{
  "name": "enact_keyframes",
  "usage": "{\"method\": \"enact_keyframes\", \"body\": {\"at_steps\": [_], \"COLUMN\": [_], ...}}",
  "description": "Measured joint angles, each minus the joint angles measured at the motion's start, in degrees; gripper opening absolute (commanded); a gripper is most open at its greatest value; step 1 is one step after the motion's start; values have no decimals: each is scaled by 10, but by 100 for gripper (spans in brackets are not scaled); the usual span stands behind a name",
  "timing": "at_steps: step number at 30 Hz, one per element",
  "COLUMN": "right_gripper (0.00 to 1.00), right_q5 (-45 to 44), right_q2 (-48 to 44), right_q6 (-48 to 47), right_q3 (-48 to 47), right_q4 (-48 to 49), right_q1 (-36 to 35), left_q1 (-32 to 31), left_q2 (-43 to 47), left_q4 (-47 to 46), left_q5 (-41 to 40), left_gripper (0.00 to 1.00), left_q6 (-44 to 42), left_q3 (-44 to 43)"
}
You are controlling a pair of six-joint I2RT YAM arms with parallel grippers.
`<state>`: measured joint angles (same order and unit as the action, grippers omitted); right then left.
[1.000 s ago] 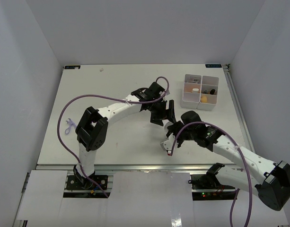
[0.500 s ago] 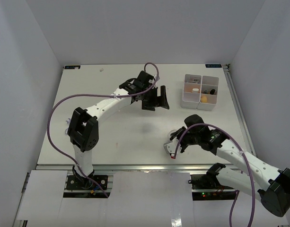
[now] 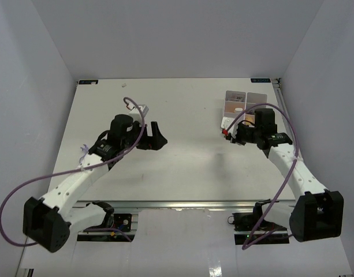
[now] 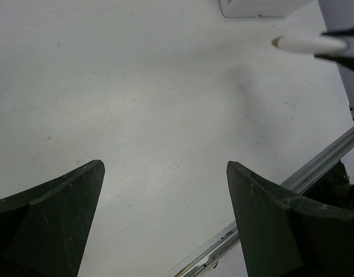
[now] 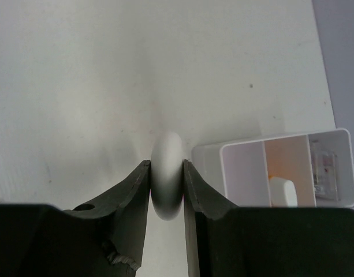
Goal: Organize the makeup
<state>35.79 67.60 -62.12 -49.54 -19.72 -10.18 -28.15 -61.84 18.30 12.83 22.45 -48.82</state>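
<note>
The right gripper is clamping a white rounded makeup piece between its fingers at lower centre of the right wrist view, just left of the white box, where another pale piece is lying in a middle compartment. The left gripper is hanging over the table, its fingers spread wide apart at the lower corners of the left wrist view

Robotics laboratory: a left arm and a right arm, trailing purple cables, are reaching over a white table that plain grey panels are enclosing.
</note>
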Motion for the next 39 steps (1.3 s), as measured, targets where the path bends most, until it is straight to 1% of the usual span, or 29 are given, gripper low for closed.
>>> {"method": "enact_keyframes", "body": {"at_steps": [2, 5, 9, 14, 18, 23, 32, 39], "right_gripper": [8, 8, 8, 8, 8, 8, 8, 10], "right_q5": [13, 22, 28, 29, 32, 37, 45, 43], "right_q2": [25, 45, 77, 122, 153, 177, 212, 227], "right_q6": [52, 125, 195, 243, 272, 294, 315, 317], "right_q3": [-17, -31, -61, -103, -120, -121, -121, -121], "right_q4": [45, 106, 175, 232, 266, 287, 303, 306], "right_q1": [17, 28, 44, 73, 98, 117, 117, 117], "left_q1": [-1, -1, -1, -1, -1, -1, -1, -1], "left_q2": [59, 110, 153, 179, 178, 177, 172, 169], "left_q4": [-10, -24, -34, -38, -38, -38, -38, -38], "left_q5": [-4, -18, -32, -40, -43, -45, -45, -45], "left_gripper": [98, 98, 98, 98, 98, 98, 98, 98], "left_q6": [-24, -48, -63, -69, -70, -70, -70, -70], "left_q3": [31, 54, 79, 87, 87, 87, 87, 87]}}
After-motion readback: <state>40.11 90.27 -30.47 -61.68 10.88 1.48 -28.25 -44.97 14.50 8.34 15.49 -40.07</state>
